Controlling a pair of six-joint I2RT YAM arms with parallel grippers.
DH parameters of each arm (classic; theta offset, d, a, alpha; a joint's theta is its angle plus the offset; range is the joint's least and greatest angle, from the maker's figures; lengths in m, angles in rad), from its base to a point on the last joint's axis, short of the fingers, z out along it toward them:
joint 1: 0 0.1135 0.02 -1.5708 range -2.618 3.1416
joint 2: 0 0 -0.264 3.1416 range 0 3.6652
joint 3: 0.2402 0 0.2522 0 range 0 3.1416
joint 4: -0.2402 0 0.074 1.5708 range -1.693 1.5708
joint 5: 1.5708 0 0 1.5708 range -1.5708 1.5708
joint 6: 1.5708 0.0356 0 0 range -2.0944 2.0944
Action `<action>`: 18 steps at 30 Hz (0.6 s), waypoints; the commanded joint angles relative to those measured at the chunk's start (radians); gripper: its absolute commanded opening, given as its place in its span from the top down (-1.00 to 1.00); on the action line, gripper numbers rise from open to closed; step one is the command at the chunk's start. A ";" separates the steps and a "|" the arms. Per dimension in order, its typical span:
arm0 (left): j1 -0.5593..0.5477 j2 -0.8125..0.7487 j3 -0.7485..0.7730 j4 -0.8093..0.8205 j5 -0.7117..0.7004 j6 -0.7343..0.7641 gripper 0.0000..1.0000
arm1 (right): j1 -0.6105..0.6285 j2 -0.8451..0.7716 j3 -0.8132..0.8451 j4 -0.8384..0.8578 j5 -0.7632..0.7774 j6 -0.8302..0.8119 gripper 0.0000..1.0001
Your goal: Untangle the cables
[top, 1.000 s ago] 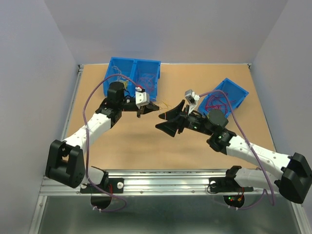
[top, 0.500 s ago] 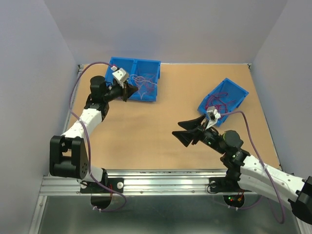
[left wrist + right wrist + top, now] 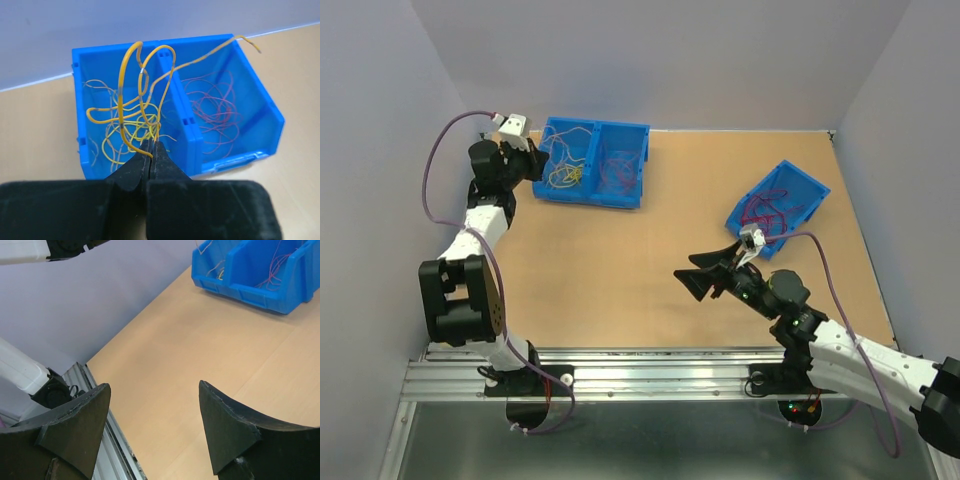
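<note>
Top external view showed the left arm drawn back to the upper left of the frame, whereas a second ago both arms met over the middle of the table (image 3: 620, 250). The left gripper (image 3: 534, 160) now stood at the left end of the double bin (image 3: 595, 123). The left wrist view confirmed its jaws were pressed together on a yellow cable (image 3: 121, 107). That cable rose in loops above the left compartment, and one free end arched across the divider toward the upper right of the frame. Thinner yellow strands (image 3: 112, 145) lay in that compartment, and red cables (image 3: 210, 105) lay in the right one. The right gripper (image 3: 705, 275) had withdrawn toward the lower right and was spread wide over bare board with nothing between its fingers, which the right wrist view confirmed. Magenta cables (image 3: 765, 212) lay in the single bin (image 3: 807, 190) at the right of the frame. In my judgement the yellow cable had been parted from the others and carried to its own compartment. Release into the left compartment appeared to be the step in hand. The trailing end risked falling among the red cables.
</note>
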 commanded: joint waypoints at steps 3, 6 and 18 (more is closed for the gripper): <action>0.003 0.150 0.131 -0.019 -0.076 -0.010 1.00 | 0.009 0.004 -0.031 0.050 0.020 -0.013 -0.53; 0.003 0.253 0.276 -0.090 -0.081 -0.014 1.00 | 0.009 0.006 -0.035 0.054 0.029 -0.014 -0.53; -0.068 0.497 0.617 -0.374 -0.286 0.038 1.00 | 0.008 0.016 -0.035 0.056 0.037 -0.016 -0.53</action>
